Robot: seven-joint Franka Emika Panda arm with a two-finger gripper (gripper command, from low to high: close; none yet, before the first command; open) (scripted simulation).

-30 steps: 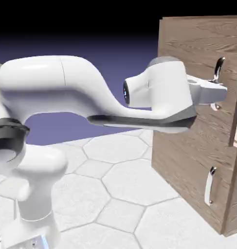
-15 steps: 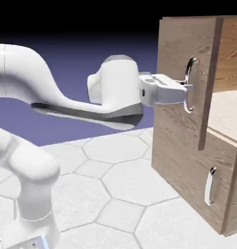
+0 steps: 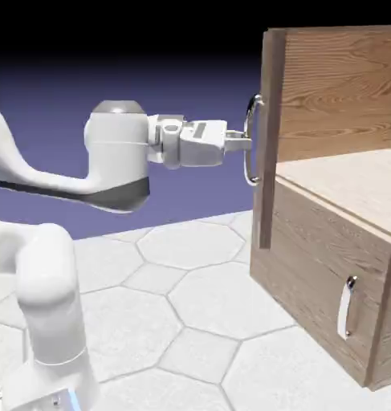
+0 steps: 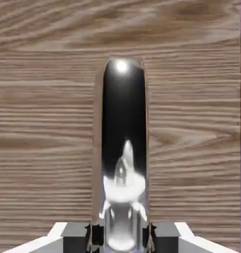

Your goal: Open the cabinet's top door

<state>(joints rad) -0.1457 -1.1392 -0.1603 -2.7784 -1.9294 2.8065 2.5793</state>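
I have the white two-finger hand [image 3: 245, 144] pinched on the long curved silver bar handle [image 3: 251, 140], straight ahead of it, running upright across the fingers; the tall wood-grain top door [image 3: 269, 136] stands swung wide beyond it.

In the exterior view the cabinet [image 3: 335, 241] runs off the right edge, so its far side is unseen. The door [image 3: 268, 136] stands edge-on, its face hidden. The pincer [image 3: 245, 144] tips are too small to tell apart against the handle [image 3: 250, 140]. The arm [image 3: 38, 241] is cut at the left edge. In the hand view the handle [image 4: 123, 148] covers the fingertips' [image 4: 95, 237] inner faces, and wood fills the rest.
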